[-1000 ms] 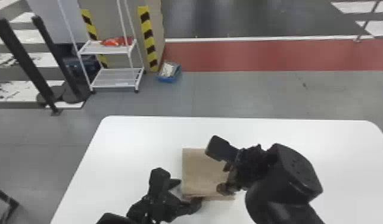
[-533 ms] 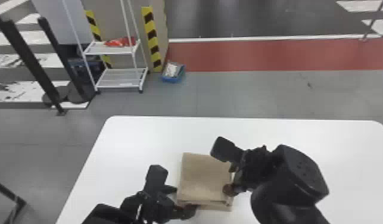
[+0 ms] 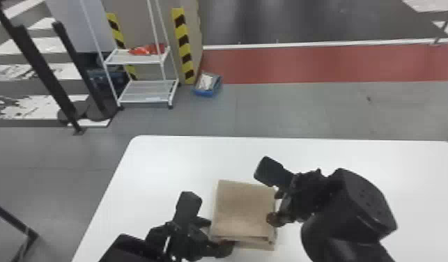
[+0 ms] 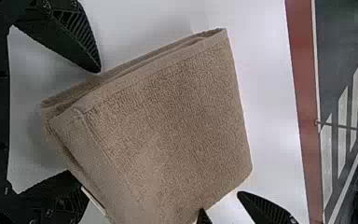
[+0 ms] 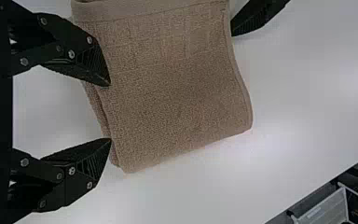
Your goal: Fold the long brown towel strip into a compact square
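The brown towel (image 3: 245,209) lies folded into a thick, roughly square stack on the white table, layered edges showing at its near side. My left gripper (image 3: 216,235) stands at its near left corner, fingers apart. In the left wrist view, one finger of my left gripper (image 4: 86,128) is beside the towel (image 4: 168,126); the other is partly hidden behind its edge. At the right side is my right gripper (image 3: 276,207). Seen from the right wrist, my right gripper (image 5: 109,113) is open, one fingertip overlapping the towel (image 5: 177,93), the other beside its folded edge.
The white table (image 3: 156,167) extends around the towel, with its far edge beyond both arms. Both grippers stand close together, the towel between them. On the floor behind are a white shelf rack (image 3: 146,92) and a blue bin (image 3: 208,85).
My left gripper has shifted slightly left and toward the near side. My right gripper has moved a little to the right. The towel's near edge sits slightly nearer, and the head view has shifted slightly.
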Controlling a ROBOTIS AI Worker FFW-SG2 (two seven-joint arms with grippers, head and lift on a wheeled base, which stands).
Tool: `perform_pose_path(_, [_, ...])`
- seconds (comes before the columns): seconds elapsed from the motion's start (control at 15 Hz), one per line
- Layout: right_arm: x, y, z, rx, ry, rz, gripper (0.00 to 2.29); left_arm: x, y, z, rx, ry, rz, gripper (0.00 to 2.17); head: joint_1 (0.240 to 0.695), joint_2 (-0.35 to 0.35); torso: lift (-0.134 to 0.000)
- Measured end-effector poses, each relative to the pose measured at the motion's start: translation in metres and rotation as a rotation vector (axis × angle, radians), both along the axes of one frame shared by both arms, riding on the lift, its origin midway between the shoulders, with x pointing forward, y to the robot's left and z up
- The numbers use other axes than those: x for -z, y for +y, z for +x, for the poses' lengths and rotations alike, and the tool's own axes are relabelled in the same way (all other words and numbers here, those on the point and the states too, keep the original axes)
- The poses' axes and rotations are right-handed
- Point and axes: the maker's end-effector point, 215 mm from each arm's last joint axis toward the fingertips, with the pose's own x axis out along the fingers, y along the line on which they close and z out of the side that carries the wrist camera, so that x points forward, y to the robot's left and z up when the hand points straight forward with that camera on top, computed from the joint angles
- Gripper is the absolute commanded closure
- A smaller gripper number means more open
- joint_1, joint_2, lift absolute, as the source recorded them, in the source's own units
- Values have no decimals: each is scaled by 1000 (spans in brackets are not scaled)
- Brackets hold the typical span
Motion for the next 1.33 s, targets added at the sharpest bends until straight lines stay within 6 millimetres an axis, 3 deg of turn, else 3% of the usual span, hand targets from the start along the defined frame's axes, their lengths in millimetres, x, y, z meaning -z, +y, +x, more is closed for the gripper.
perform_pose_path(0.27, [-13, 17, -2, -3, -17, 26, 552, 0, -24, -6, 41, 3, -7, 134, 695, 102, 0])
perform_pose_path(0.47, [8, 21, -6, -20, -19, -34, 552, 2, -33, -18, 88, 45, -9, 134, 695, 99, 0])
perform_pose_path(0.67, [23, 13, -7, -25, -19, -91, 552, -6, -29, -25, 126, 84, -6, 124, 695, 94, 0])
perform_pose_path(1.0, [30, 0, -2, -8, -33, -140, 552, -17, -26, -25, 190, 119, 0, 124, 695, 81, 0])
perform_pose_path(1.33, [25, -9, 5, 24, -34, -117, 552, -24, 13, -9, 129, 99, 33, 120, 695, 110, 0])
